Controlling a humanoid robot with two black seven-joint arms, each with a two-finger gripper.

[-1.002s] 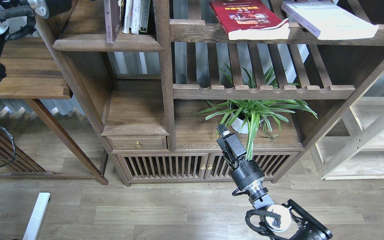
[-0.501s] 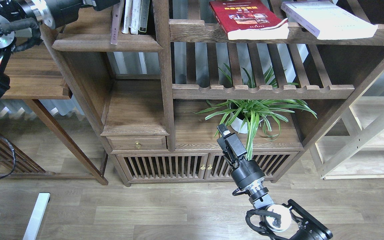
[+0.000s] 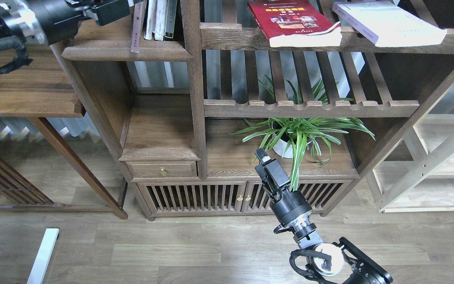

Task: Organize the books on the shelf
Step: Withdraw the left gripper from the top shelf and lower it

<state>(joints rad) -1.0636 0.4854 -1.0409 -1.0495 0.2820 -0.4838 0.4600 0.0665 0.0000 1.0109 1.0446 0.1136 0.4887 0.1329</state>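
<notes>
Maroon book [image 3: 135,27]: upright on shelf [image 3: 126,50], touching left gripper [image 3: 126,6], apparently being nudged against thin neighbours [image 3: 160,17] | left gripper: jaw state cannot tell, arm reaching in horizontally | red book [image 3: 292,21], white book [image 3: 388,23]: flat, far right, awaiting shelving | right gripper [image 3: 264,159]: well below, pressed together, empty, angled upward.

The shelf [image 3: 126,51], a solid dark board, carries upright books at its right end: a maroon-brown book [image 3: 136,27] at their left, thin white books [image 3: 155,19] beside it; the slatted rack [image 3: 231,37] holds a red book [image 3: 290,23] and a white book [image 3: 388,23], both overhanging its front edge; a potted plant [image 3: 294,134] stands on the lower board [image 3: 231,157].
</notes>
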